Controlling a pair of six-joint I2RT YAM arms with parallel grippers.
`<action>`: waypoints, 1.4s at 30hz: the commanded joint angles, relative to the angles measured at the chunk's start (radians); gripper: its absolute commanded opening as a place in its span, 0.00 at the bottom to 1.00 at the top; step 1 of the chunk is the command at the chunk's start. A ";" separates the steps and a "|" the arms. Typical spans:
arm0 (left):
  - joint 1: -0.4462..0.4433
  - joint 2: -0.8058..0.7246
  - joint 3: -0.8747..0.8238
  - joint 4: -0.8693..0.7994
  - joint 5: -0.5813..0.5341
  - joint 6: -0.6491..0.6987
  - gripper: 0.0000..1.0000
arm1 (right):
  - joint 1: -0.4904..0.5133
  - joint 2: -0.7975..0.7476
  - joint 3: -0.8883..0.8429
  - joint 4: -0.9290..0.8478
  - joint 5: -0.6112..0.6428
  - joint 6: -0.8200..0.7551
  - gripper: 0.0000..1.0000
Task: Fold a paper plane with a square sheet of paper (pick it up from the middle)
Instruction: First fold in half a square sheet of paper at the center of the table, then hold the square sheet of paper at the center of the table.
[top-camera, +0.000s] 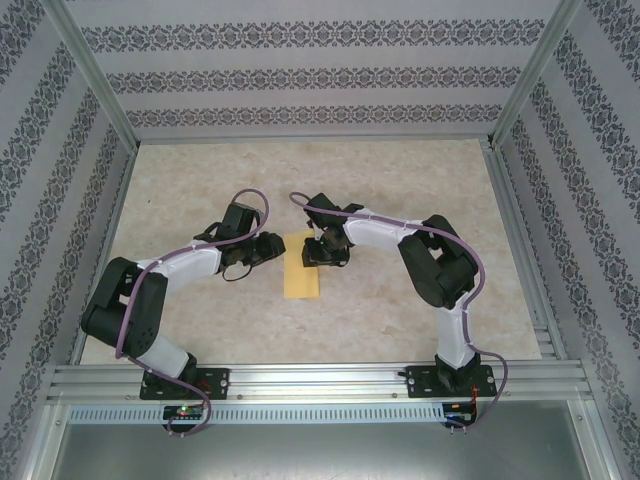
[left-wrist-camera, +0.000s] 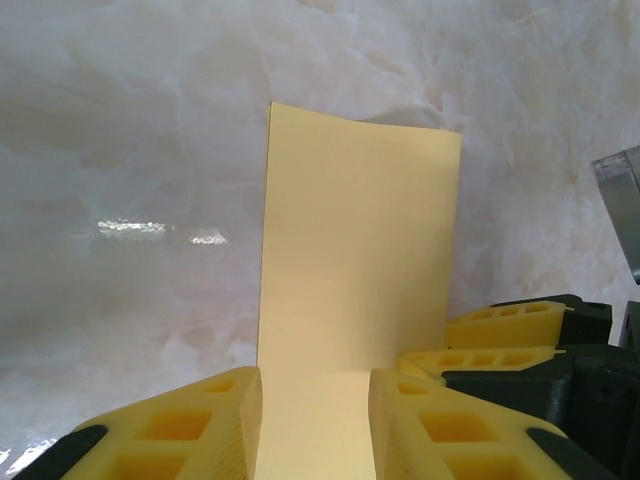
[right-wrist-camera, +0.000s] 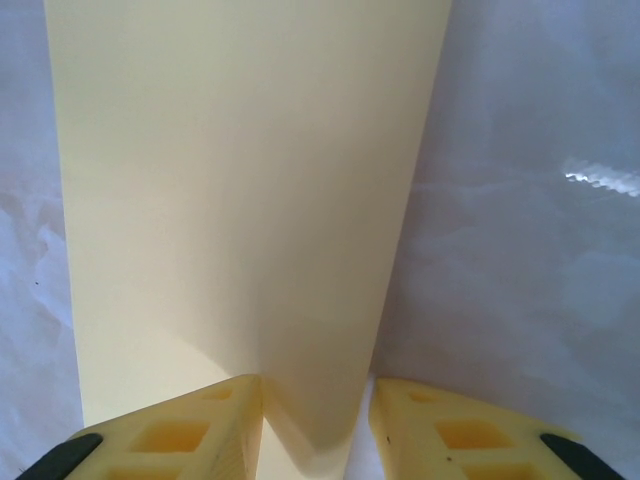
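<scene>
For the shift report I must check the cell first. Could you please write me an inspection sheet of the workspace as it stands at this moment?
Surface: pale marbled table top, flat, with glossy reflections.
Job's things: thin yellow-orange paper sheet, a narrow rectangle from above, lying between the two arms; it seems creased lengthwise in the right wrist view.
Clutter: nothing seen.
Grippers: left claw and right claw have their yellow fingers apart, with the sheet between them, both near the middle of its length.
Cables: purple-grey cables looped along both arms.
Surroundings: patterned wallpaper walls; aluminium rail along the near edge.
</scene>
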 joint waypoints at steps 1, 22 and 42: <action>0.011 0.010 -0.009 0.026 0.003 -0.006 0.33 | 0.004 0.075 -0.017 -0.023 0.076 -0.031 0.37; 0.007 0.023 -0.004 0.028 0.036 0.030 0.29 | 0.001 0.089 -0.022 -0.033 0.097 -0.011 0.37; 0.007 0.036 -0.001 0.025 -0.001 0.006 0.28 | -0.001 0.092 -0.027 -0.036 0.089 -0.011 0.35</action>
